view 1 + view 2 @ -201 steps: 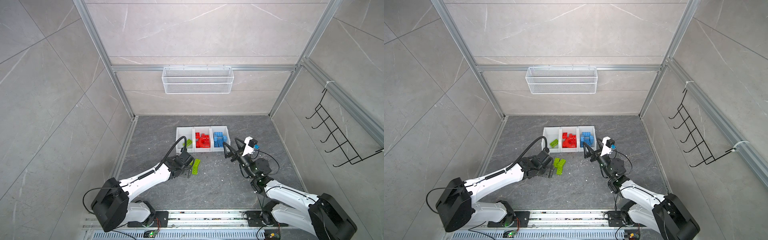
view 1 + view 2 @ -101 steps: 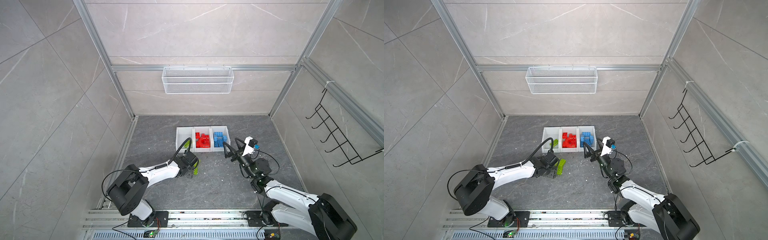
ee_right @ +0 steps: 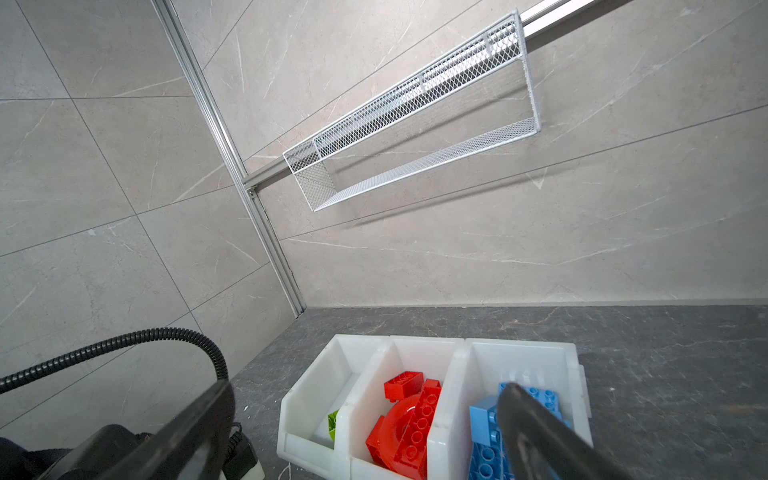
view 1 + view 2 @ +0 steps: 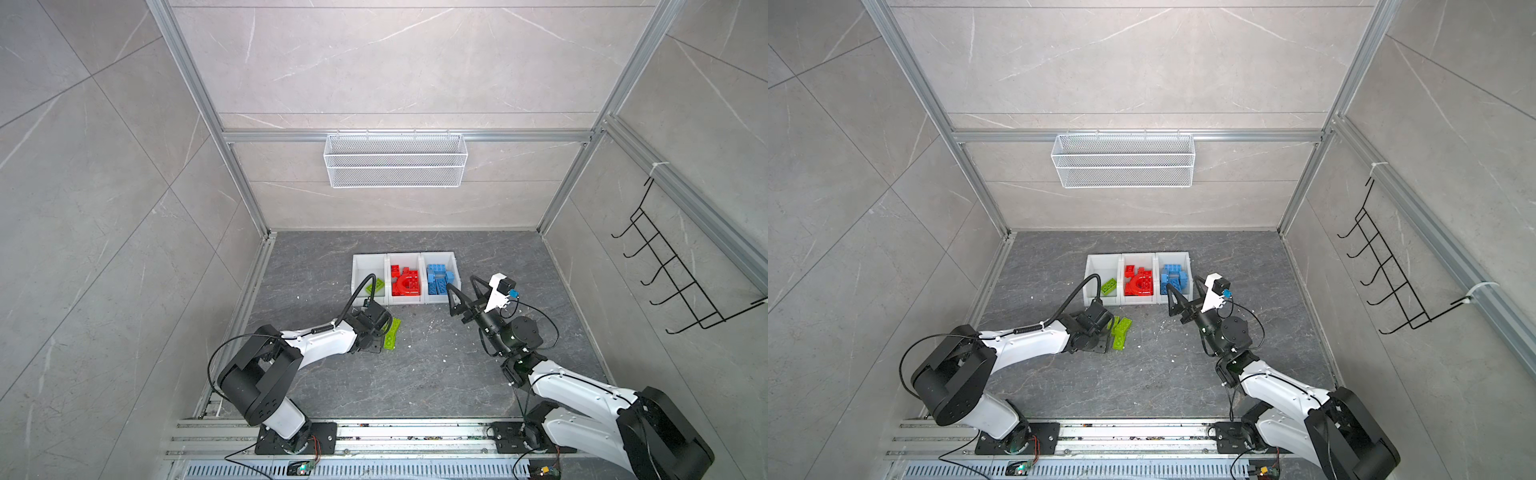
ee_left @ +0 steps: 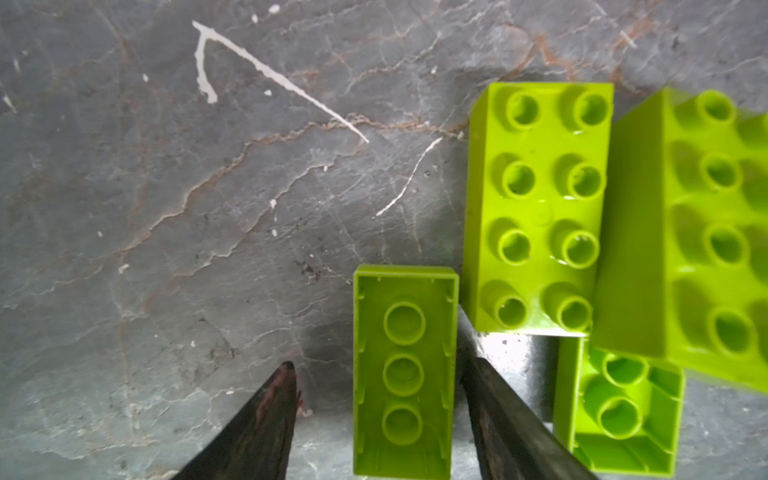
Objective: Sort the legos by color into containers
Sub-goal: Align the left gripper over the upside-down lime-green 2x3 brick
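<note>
The hollow-side-up green lego brick (image 5: 403,370) lies on the grey surface (image 5: 166,208) between the fingers of the left gripper (image 5: 374,345), whose jaws are parted and not clamped on it. Light, rigid and smooth-walled, it is probably best pinched across its long sides. Three more green bricks (image 5: 540,208) crowd one finger closely, while the right gripper (image 4: 460,283) hangs wide open by the blue bin (image 4: 438,257).

I see bare counter (image 5: 166,208) wide open on one side of my left jaws. On the other side, green bricks (image 5: 536,208) crowd close, one jaw squeezed between two. Bins (image 4: 405,255) stand just beyond.
</note>
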{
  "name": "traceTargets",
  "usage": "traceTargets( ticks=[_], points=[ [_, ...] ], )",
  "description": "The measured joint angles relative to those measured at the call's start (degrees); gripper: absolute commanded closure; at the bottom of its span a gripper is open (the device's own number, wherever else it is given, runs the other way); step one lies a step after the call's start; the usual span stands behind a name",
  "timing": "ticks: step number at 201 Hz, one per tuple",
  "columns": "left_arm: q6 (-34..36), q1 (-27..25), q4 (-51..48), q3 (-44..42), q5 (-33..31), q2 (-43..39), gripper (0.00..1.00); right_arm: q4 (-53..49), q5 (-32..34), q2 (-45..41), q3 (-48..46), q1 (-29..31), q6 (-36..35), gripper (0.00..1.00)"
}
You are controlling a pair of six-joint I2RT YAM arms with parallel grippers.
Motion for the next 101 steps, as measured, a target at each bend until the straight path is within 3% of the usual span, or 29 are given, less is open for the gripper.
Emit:
traceTargets(
  ticks=[26, 67, 101],
  points=[
    [0.52, 0.00, 0.85, 0.13, 0.00, 0.37, 0.36, 0.00, 0.35, 0.00, 0.00, 0.00, 0.00, 0.00],
    [0.72, -0.07, 1.31, 0.22, 0.15, 0.55, 0.51, 0.00, 0.59, 0.02, 0.00, 0.00, 0.00, 0.00],
    [0.74, -0.07, 0.76, 0.22, -0.02, 0.26, 0.54, 0.02, 0.83, 0.02, 0.00, 0.00, 0.00, 0.00]
  ],
)
